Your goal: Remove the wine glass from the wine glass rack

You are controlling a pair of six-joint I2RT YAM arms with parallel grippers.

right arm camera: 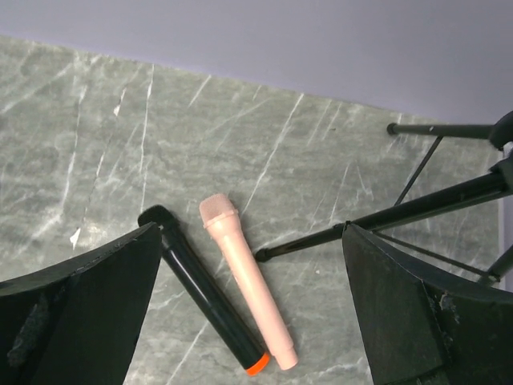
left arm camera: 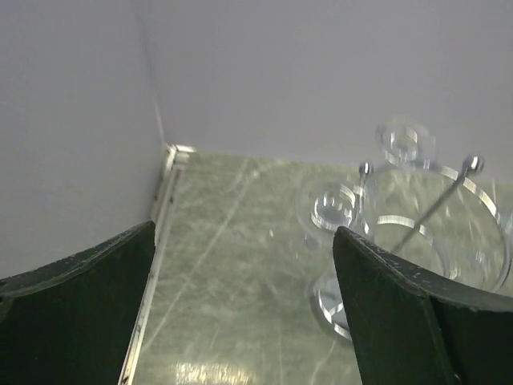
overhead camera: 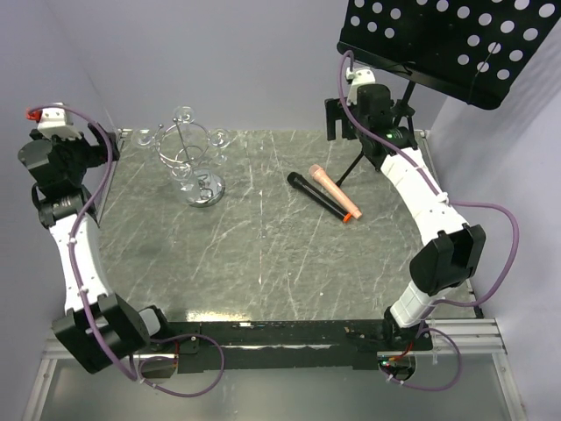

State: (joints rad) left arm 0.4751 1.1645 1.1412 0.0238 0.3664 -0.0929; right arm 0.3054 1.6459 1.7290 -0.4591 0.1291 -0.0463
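Observation:
The chrome wire wine glass rack (overhead camera: 189,145) stands at the far left of the table on a round mirror-like base (overhead camera: 205,189). A clear wine glass (overhead camera: 181,168) hangs among its looping arms; its outline is hard to tell from the wire. In the left wrist view the rack (left arm camera: 449,200) and a round glass part (left arm camera: 333,208) show blurred, ahead and to the right. My left gripper (overhead camera: 98,145) (left arm camera: 243,233) is open and empty, left of the rack and apart from it. My right gripper (overhead camera: 349,123) (right arm camera: 250,233) is open and empty at the far right.
A black microphone (overhead camera: 317,198) (right arm camera: 200,293) and a pink microphone (overhead camera: 333,189) (right arm camera: 247,281) lie side by side right of centre. A black tripod music stand (overhead camera: 456,39) stands at the far right, its legs (right arm camera: 377,220) on the table. Walls close the back and sides.

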